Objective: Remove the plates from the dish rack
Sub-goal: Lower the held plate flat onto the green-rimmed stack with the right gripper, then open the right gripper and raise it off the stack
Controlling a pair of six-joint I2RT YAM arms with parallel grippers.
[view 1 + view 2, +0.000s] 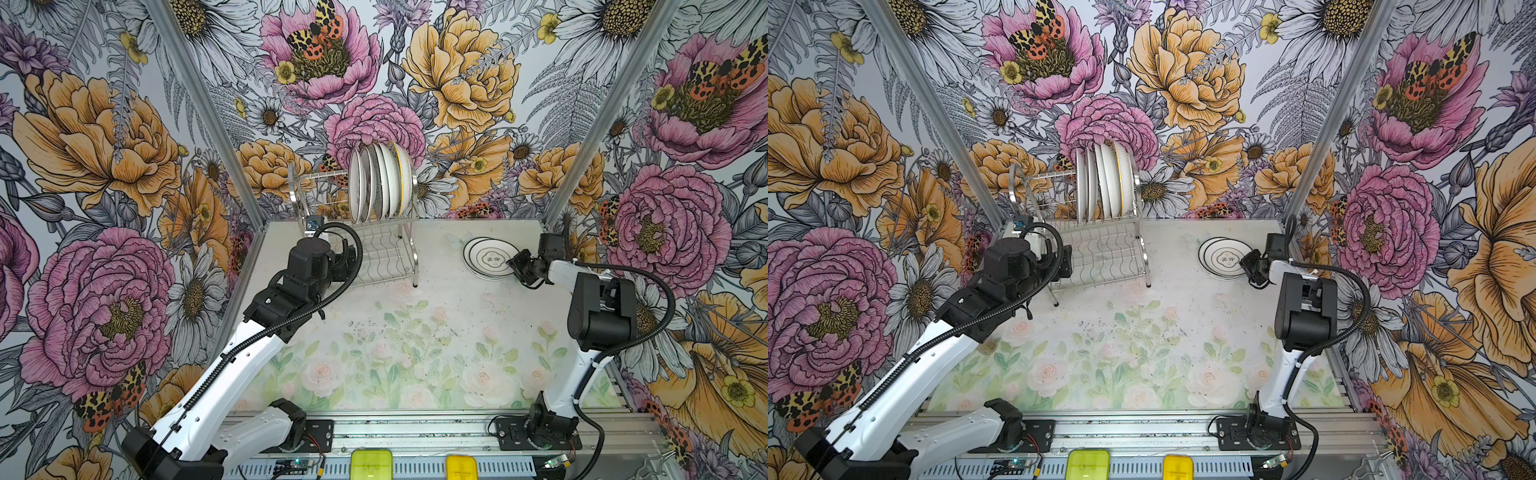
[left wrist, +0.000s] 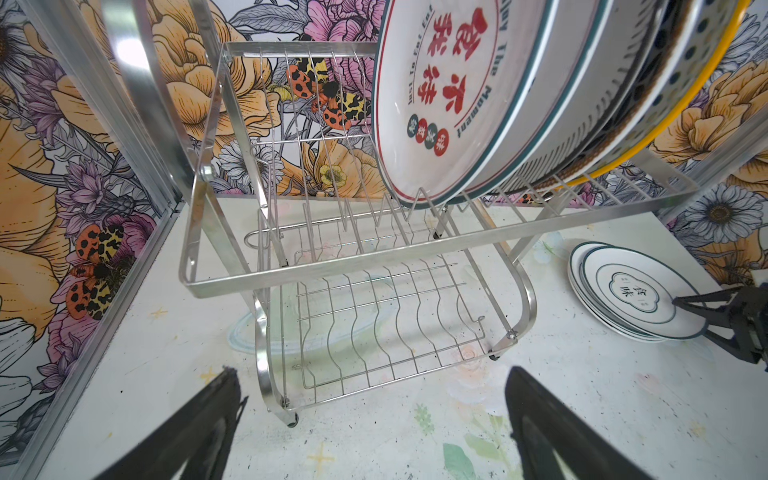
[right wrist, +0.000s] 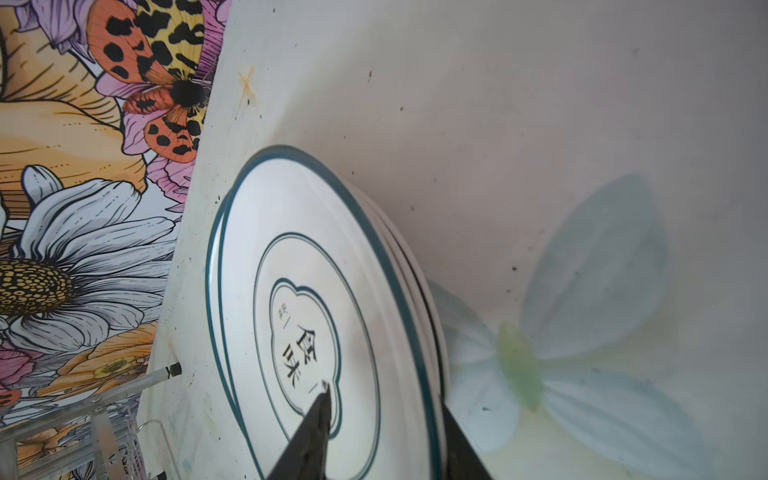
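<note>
The steel dish rack (image 1: 405, 249) (image 1: 1144, 253) (image 2: 374, 266) stands at the back of the table. Several plates (image 1: 380, 183) (image 1: 1104, 183) stand on edge in its upper tier; the nearest one (image 2: 457, 95) bears red characters. Its lower shelf is bare. A low stack of white plates with dark rims (image 1: 488, 257) (image 1: 1223, 257) (image 2: 623, 291) (image 3: 311, 270) lies flat on the table at the right. My right gripper (image 1: 517, 264) (image 3: 384, 397) straddles the top plate's near rim, its jaws parted. My left gripper (image 2: 371, 374) is open and empty in front of the rack's lower shelf.
Flowered walls close in the table on the left, back and right, with metal corner posts (image 1: 199, 112) beside the rack. Two yellow boxes (image 1: 371, 463) sit at the front rail below the table (image 1: 415, 332).
</note>
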